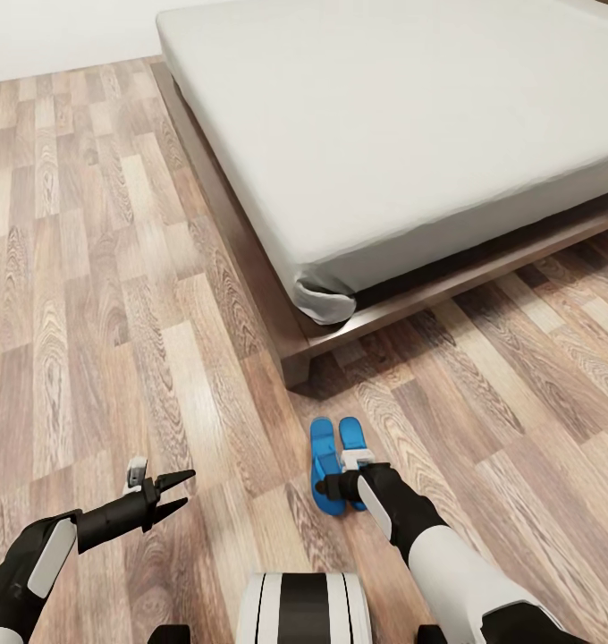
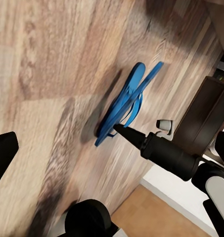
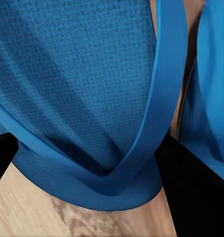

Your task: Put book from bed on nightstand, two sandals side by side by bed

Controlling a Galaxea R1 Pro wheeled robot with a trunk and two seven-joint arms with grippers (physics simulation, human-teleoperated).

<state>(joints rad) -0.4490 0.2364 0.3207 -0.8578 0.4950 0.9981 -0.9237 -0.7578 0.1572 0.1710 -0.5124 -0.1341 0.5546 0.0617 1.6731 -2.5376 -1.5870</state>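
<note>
Two bright blue sandals are side by side just off the bed's (image 1: 411, 125) near corner: one sandal (image 1: 322, 444) (image 2: 122, 106) (image 3: 82, 74) held tilted just above the wood floor and its mate (image 1: 352, 435) (image 2: 152, 74) (image 3: 213, 89) lying on the floor beside it. My right gripper (image 1: 325, 489) (image 2: 116, 128) (image 3: 87, 145) is down at the toe end of the first sandal, its black fingers (image 3: 191, 192) straddling the strap. My left gripper (image 1: 186, 490) hangs open above bare floor, well away from the sandals. The book and the nightstand are out of view.
The bed's dark wooden frame (image 1: 291, 344) juts out at floor level close to the sandals. A white wall (image 1: 63, 36) stands at the far left. Wood-plank floor (image 1: 98, 295) spreads wide beside the bed. My base (image 1: 304, 608) sits at the bottom edge.
</note>
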